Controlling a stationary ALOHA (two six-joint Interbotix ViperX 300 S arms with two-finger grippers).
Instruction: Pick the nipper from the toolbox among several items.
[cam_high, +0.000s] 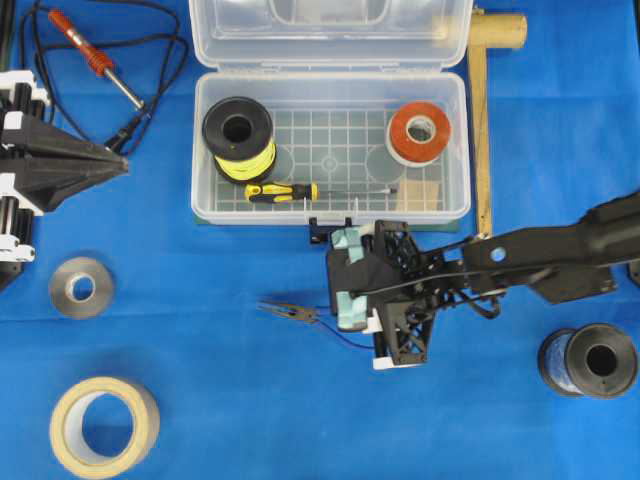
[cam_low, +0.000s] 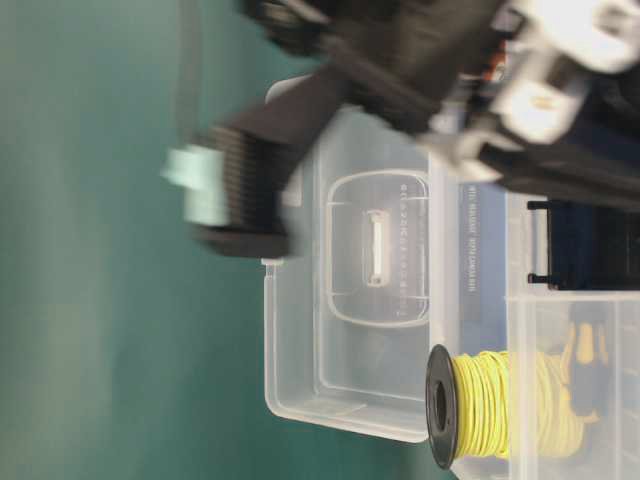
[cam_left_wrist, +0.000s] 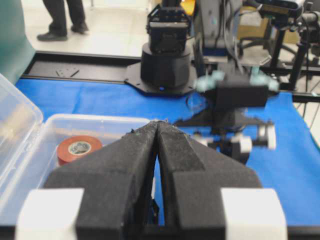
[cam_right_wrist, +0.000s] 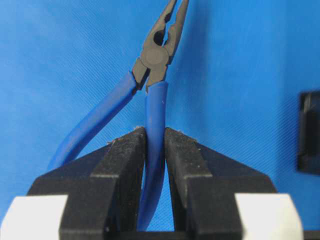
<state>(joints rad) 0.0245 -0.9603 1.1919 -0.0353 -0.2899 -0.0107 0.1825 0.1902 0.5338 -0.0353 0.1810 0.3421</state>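
Clear plastic, the rectangular toolbox (cam_high: 455, 150) sits open on the blue cloth with its hinged lid back. In front of it, outside the box, the right gripper (cam_right_wrist: 155, 137) pinches one curved blue handle of the slim dark-jawed nipper (cam_right_wrist: 159, 60). The left gripper (cam_left_wrist: 158, 131) is pressed together on nothing.

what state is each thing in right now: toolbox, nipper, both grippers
clear plastic toolbox: lid open, flipped back
blue-handled nipper with dark pointed jaws: out of the box, held by one handle, handles spread
right gripper: shut on that handle
left gripper: shut, empty
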